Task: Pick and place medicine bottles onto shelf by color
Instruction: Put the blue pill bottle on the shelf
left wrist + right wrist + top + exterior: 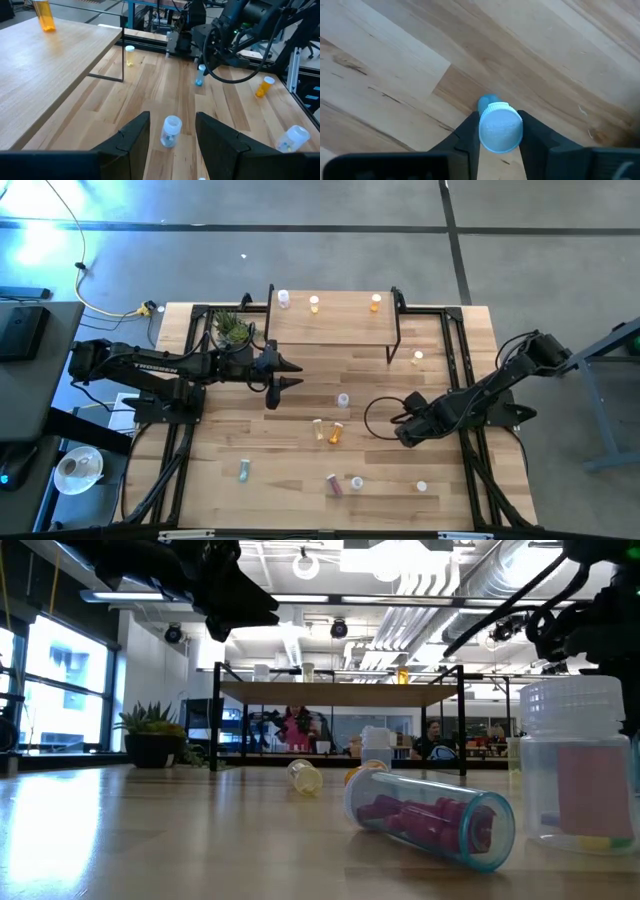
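Observation:
The shelf point(330, 320) stands at the far middle, carrying a clear point(284, 298), a yellow point(314, 303) and an orange bottle point(375, 302). Several more bottles are scattered on the table; the purple one point(430, 815) lies on its side. My right gripper point(403, 432), at the table's right, points down and is shut on a blue-tinted bottle point(500, 127). My left gripper point(298, 375) hovers open and nearly level left of centre. A clear bottle point(171, 131) stands on the table ahead of it, untouched. My right gripper pinches the blue-tinted bottle at its white cap point(501, 116) between its two fingers, coming from above and pointing down. The bottle stays about upright below the fingers, its blue body point(199, 81) down at the tabletop. Whether the base still touches the wood does not show.
A small potted plant point(232, 328) stands left of the shelf. A yellow bottle point(418, 357) is right of the shelf's legs. A yellow point(318, 427) and an orange bottle point(335, 433) lie mid-table. A green-blue bottle point(243, 471) and clear ones point(421, 487) are near the front edge.

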Tool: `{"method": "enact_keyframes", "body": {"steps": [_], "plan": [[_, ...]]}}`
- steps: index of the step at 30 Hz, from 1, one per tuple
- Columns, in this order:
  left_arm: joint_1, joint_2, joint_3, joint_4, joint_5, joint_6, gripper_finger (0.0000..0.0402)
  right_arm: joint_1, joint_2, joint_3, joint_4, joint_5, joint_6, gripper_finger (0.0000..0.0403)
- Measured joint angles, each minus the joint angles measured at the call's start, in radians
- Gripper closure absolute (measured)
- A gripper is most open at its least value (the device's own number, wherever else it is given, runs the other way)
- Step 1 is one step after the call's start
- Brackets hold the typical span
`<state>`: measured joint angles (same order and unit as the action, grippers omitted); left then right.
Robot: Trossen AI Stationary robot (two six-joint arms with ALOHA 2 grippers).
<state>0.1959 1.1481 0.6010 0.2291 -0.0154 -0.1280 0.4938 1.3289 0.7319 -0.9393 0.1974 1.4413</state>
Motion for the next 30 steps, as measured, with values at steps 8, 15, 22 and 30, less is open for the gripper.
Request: {"method": "enact_keyframes", "body": {"steps": [8, 15, 22, 30], "plan": [[0.000, 0.000, 0.000, -0.064, 0.000, 0.000, 0.0252, -0.036, 0.000, 0.086, 0.002, 0.011, -0.037, 0.0307], [0.000, 0.000, 0.000, -0.149, -0.050, 0.000, 0.0252, -0.125, 0.000, 0.194, 0.002, 0.049, -0.173, 0.0309], [0.000, 0.000, 0.000, -0.243, -0.159, -0.002, 0.0252, -0.270, 0.000, 0.333, 0.003, 0.091, -0.418, 0.0310], [0.000, 0.000, 0.000, -0.351, -0.187, -0.045, 0.0252, -0.492, 0.000, 0.517, 0.013, 0.118, -0.763, 0.0310]]}}
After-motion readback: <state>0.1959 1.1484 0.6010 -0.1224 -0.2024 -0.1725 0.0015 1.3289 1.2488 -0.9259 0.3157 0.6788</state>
